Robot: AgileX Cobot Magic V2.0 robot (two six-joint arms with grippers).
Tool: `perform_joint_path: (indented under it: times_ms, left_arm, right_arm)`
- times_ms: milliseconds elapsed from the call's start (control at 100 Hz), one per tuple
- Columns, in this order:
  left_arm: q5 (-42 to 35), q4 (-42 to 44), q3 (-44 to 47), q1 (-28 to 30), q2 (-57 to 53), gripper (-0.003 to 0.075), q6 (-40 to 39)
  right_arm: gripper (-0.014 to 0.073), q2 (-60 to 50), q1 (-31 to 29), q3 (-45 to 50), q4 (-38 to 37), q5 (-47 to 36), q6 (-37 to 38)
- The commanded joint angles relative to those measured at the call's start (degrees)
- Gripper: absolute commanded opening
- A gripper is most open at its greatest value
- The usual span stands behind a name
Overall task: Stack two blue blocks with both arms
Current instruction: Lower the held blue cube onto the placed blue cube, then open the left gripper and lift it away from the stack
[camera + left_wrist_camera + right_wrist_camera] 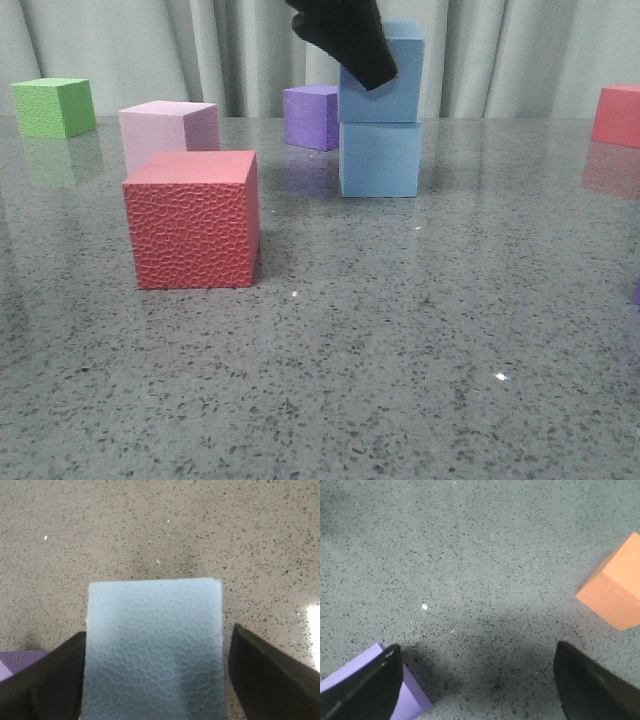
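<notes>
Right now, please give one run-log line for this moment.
stack: upper blue block on lower blue block | left fingers: beside upper block, right gap visible | right fingers: open, empty

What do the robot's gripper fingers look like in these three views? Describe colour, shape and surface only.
The left gripper has matte black fingers, broad and wedge-shaped, with smooth plain faces. The right gripper has matching black fingers, equally wide and unmarked. In the front view only a dark, tapering finger tip shows. No cables, labels or markings are visible in any view.

No text, label or number can be read anywhere
</notes>
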Motion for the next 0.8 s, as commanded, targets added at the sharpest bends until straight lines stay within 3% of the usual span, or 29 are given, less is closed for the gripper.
perform_joint_path:
  times_ms: [0,290,570,790]
  left_arm:
    - [-2.8,-1.8,-1.8,-0.3,-3.3,0.0563,0.0]
    - [-6.7,-1.8,-1.8,-0.3,-3.3,0.0679,0.1]
    - [-6.5,-1.8,-1.8,-0.3,-3.6,0.0683,-0.6]
    - [-6.1,-1.8,-1.8,-0.3,-6.3,0.0683,-6.4]
  right_arm:
    - [0.061,-0.5,-0.4,-1.4,-1.7,-3.4,-0.4]
    - [0.061,-0.5,-0.4,-1.4,-1.7,-3.4,-0.4]
    - [0.061,-0.5,-0.4,-1.4,-1.7,-3.4,-0.4]
    - [0.061,-0.5,-0.4,-1.4,-1.7,-3.4,-0.4]
